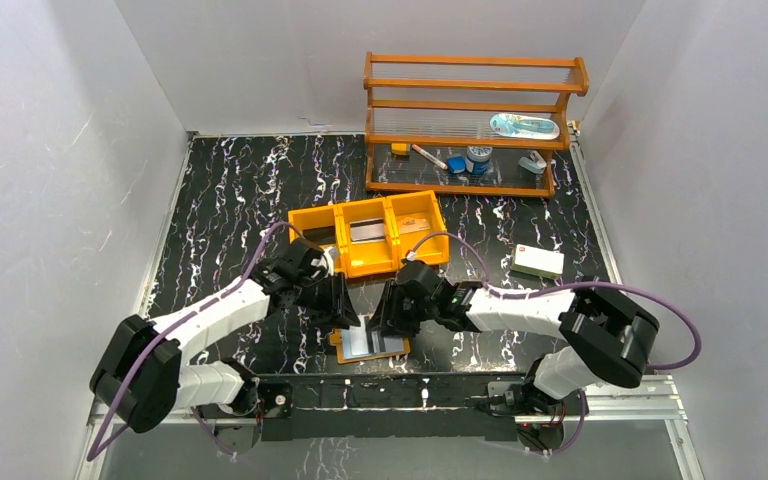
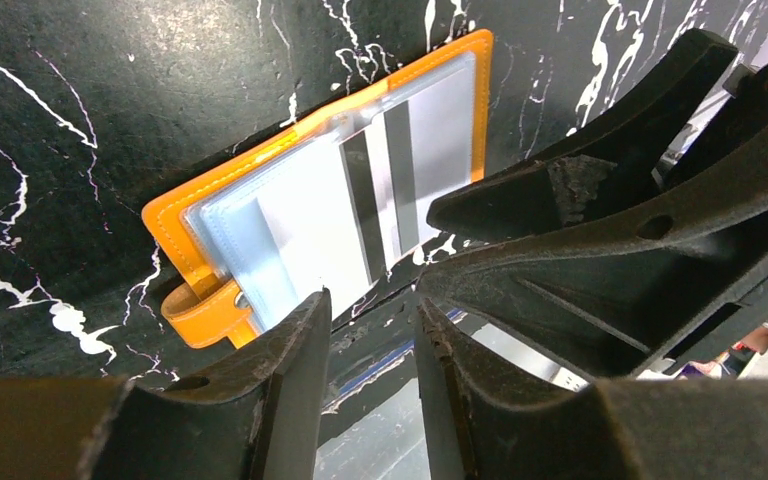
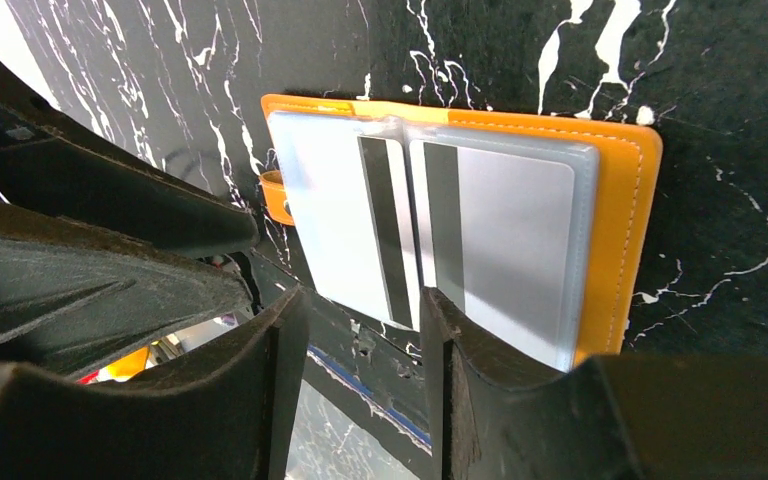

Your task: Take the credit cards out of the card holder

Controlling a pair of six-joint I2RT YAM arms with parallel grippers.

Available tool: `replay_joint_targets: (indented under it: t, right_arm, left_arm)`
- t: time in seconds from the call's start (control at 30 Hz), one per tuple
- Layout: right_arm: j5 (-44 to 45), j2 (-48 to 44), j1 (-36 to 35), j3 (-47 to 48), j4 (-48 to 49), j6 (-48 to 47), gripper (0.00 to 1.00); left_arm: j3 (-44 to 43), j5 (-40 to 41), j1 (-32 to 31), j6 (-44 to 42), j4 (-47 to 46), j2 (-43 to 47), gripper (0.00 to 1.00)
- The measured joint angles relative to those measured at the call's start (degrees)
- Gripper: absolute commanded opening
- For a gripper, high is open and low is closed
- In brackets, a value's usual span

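Fingers of both arms hang over the open card holder (image 1: 370,344), which lies flat on the black marbled counter (image 1: 230,190) at 6 o'clock, close to the near edge. The left fingers (image 2: 295,360) stand partly apart, released, with nothing between them. Only the counter's edge shows through the gap, and their tips sit just short of the holder's near edge. The right fingers (image 3: 450,350) are likewise parted and grasp nothing. One tip overlaps the holder's near edge in the right wrist view, but I cannot tell whether it presses on the plastic. From above, the left pair is at about 10 o'clock of the holder and the right pair at about 1 o'clock, the two close together. Clear pockets inside the holder keep the credit cards (image 3: 500,240): two whitish-grey ones lie side by side, each with a dark stripe next to the spine. A snap tab (image 2: 200,312) sticks out from one side. Toward 12 o'clock from the holder, an orange tray (image 1: 340,209) has three compartments. The middle one holds a whitish-grey flat piece with a dark stripe, the right one a tan flat piece, and the left one something dark, half hidden by the left arm. A white box (image 1: 538,261) lies at 3 o'clock, and a wooden rack (image 1: 460,188) with small items stands at 1 o'clock.
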State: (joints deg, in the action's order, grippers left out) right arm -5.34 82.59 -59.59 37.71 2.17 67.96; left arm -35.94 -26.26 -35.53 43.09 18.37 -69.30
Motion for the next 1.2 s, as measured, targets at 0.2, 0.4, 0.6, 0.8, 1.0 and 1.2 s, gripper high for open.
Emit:
replay_joint_targets:
  t: [0.2,0.4,0.6,0.8,1.0,1.2]
  right_arm:
    - [-1.3,1.1,0.0,0.0,0.5,0.5,0.51]
    - [-2.6,2.7,0.0,0.0,1.8,0.7,0.5]
    - [-3.6,4.8,0.3,0.0,2.6,0.9,0.48]
    - [-4.9,5.8,0.8,-0.2,4.6,1.0,0.44]
    - [-6.6,6.1,1.5,-2.4,8.5,2.4,0.42]
    - [-7.6,6.4,1.8,-3.5,11.3,3.0,0.36]
  left_arm:
    - [0.9,-0.1,-0.3,-0.3,-0.2,-2.7,0.3]
    - [2.2,0.3,-0.4,-0.7,-0.4,-4.5,0.27]
    - [3.3,0.7,-0.6,-1.0,-0.5,-5.5,0.24]
    - [3.7,0.8,-0.9,-1.1,-0.9,-6.0,0.22]
    - [4.0,0.8,-1.1,-1.0,-1.6,-6.3,0.21]
    - [4.2,1.0,-1.2,-1.0,-1.7,-6.3,0.2]
